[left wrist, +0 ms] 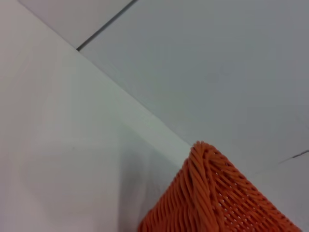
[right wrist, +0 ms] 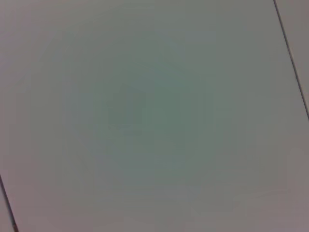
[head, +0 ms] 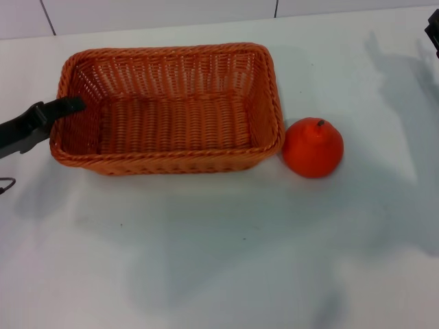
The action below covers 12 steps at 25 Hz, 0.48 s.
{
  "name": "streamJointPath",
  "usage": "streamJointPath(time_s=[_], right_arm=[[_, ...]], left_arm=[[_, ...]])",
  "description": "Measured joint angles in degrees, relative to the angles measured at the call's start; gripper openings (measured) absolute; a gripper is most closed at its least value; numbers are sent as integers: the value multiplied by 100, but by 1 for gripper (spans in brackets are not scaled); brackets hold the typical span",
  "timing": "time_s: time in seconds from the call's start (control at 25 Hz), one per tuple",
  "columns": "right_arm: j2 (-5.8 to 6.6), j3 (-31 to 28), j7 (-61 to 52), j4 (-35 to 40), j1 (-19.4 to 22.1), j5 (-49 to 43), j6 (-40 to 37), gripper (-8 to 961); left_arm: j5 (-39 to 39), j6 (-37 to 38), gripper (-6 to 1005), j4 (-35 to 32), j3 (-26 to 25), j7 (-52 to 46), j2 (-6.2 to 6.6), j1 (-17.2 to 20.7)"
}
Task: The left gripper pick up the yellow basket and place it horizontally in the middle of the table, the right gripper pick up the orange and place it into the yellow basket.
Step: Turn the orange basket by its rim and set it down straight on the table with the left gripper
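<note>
Left end effector [head: 68,106]: it reached in from the robot's left side in the head view, its slim black finger lying across the left short rim of the yellow basket [head: 171,110], tip just inside the basket. Only one finger could be made out, so whether it was clamped on the rim or open could not be told.
Yellow basket: it sat flat on the white table [head: 219,260], long side running left to right, opening upward, nothing inside it. It lay in the far half of the table, a little left of centre.
Orange [head: 313,147]: it stood on the table just beside the basket's right near corner, touching or almost touching the wicker wall, stem upward. It was outside the basket.
Right end effector [head: 433,31]: only a black sliver showed at the top right edge of the head view, well apart from the orange and above it. Its fingers were not visible.
Left wrist view: it showed one braided corner of the yellow basket [left wrist: 212,198] close up against the table [left wrist: 58,145], with a seamed wall panel behind. Neither the orange nor any finger appeared there.
Right wrist view: it showed only a pale, blurred surface crossed by thin dark seams, with no basket, orange or end effector.
</note>
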State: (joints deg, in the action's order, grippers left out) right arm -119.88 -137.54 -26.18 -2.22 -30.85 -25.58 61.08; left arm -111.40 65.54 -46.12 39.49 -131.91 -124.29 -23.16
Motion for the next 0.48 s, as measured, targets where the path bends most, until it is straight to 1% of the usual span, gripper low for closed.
streamJointPath(time_s=[0.16, 0.48], right_arm=[[1, 0, 2, -7, 1, 1, 0, 939], [9, 0, 7, -33, 2, 0, -72, 939]], left_arm=[[39, 309, 552, -38, -27, -1, 18, 83], [84, 788, 582, -152, -38, 3, 23, 204]])
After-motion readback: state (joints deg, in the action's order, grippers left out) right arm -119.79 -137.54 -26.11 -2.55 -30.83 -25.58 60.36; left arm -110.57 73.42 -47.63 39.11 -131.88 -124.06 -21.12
